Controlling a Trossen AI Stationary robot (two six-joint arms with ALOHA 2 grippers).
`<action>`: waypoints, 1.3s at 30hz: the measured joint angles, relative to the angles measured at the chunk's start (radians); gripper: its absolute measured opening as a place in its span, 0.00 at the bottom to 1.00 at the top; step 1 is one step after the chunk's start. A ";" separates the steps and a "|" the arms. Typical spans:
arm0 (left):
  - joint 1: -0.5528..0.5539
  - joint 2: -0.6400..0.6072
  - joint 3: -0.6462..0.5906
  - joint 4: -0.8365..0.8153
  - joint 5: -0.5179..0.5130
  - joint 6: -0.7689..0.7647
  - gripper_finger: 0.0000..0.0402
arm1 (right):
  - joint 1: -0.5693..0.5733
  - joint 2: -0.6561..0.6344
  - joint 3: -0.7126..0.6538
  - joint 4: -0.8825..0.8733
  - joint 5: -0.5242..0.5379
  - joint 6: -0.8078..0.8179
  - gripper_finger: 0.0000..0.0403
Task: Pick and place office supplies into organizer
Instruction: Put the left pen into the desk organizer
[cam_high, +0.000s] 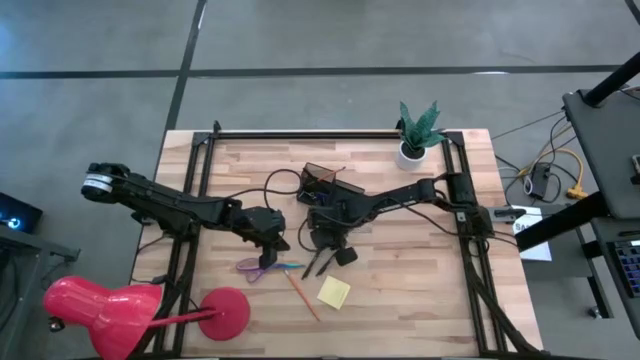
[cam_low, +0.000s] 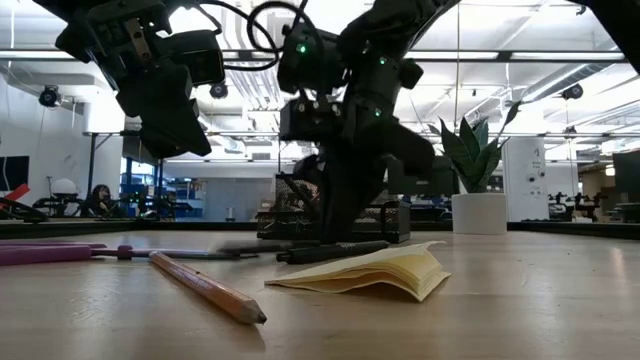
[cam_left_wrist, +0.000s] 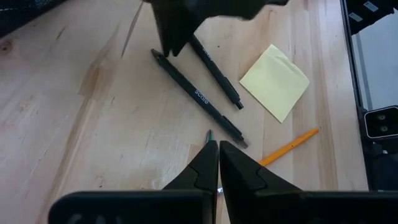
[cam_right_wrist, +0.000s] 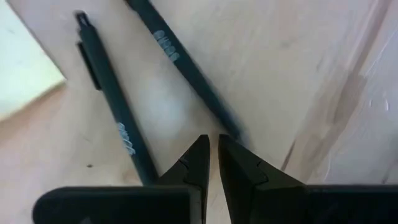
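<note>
Two black pens (cam_high: 322, 260) (cam_left_wrist: 199, 96) lie side by side on the wooden table, in front of the dark mesh organizer (cam_high: 325, 183). My right gripper (cam_high: 328, 240) (cam_right_wrist: 211, 146) is shut, pointing down, with its tips low between the two pens (cam_right_wrist: 115, 106). My left gripper (cam_high: 272, 240) (cam_left_wrist: 218, 149) is shut and empty, raised above the table (cam_low: 185, 140) near the purple-handled scissors (cam_high: 255, 267). A yellow sticky-note pad (cam_high: 334, 292) and an orange pencil (cam_high: 300, 295) lie flat nearer the front edge. My right gripper's shut fingertips stand from above in the gap between the two pens, close beside one pen's end (cam_right_wrist: 231, 129). I cannot tell whether they touch that pen or the table. Both pens lie flat on the wood.
A red desk lamp (cam_high: 100, 310) stands at the front left corner, its round base (cam_high: 225, 312) near the scissors. A potted green plant (cam_high: 415, 135) stands at the back right. Cables loop over the table to the left of the organizer. Bare wood lies at the front right.
</note>
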 joint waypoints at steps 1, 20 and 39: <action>0.000 0.000 0.000 0.000 0.000 0.000 0.00 | -0.002 0.003 0.000 -0.001 0.003 0.001 0.07; 0.000 0.000 0.000 -0.001 -0.001 0.000 0.00 | -0.036 0.014 0.081 -0.042 0.044 -0.098 0.07; 0.002 0.000 -0.001 -0.001 -0.001 0.001 0.00 | -0.033 0.048 0.075 -0.072 0.037 -0.232 0.07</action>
